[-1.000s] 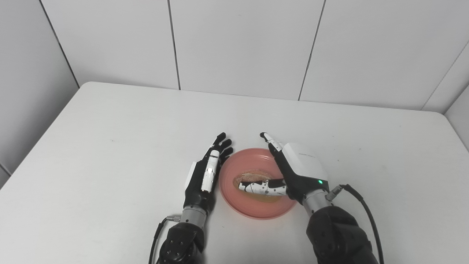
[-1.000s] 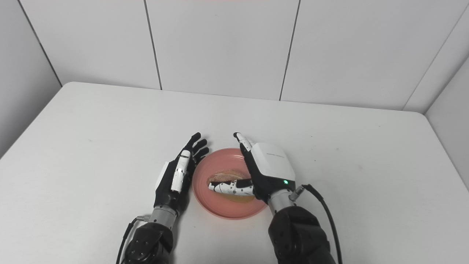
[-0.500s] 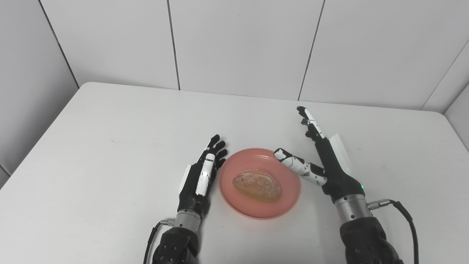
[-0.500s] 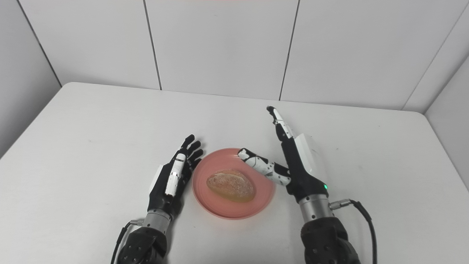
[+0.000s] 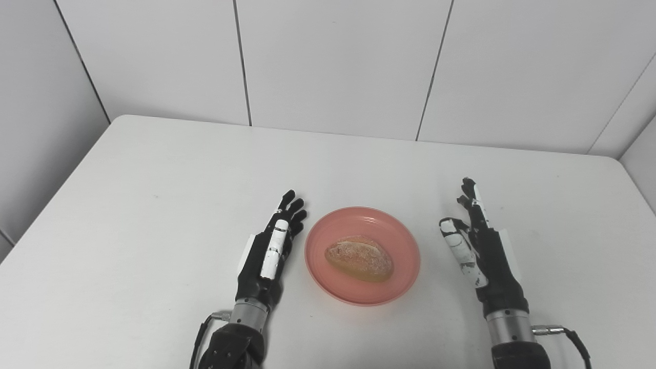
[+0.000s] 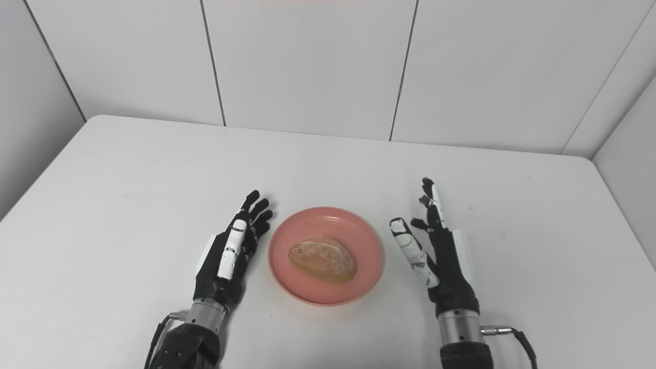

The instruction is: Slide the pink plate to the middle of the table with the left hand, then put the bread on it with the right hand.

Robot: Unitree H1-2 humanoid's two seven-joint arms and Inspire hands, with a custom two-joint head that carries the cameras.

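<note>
Matte white table point(image 5: 154, 205), crusty oval bread point(image 5: 360, 258) on round pink plate point(image 5: 328, 279), left hand point(image 5: 269, 253) and right hand point(image 5: 482, 251) spread, empty

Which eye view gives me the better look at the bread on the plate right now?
Either serves, with the right eye view slightly better: the bread sits nearer the picture's centre there, whole and uncovered on the pink plate. The left eye view shows the same loaf, equally unblocked, a little right of centre. Both hands are open beside the plate.

The plate point(image 5: 405, 277) sits on the desk point(image 5: 154, 205) at lower centre of the frame. The bread point(image 5: 360, 258) lies in the plate. The left hand point(image 5: 269, 253) lies just left of the plate; the right hand point(image 5: 482, 253) lies right of it, apart.
</note>
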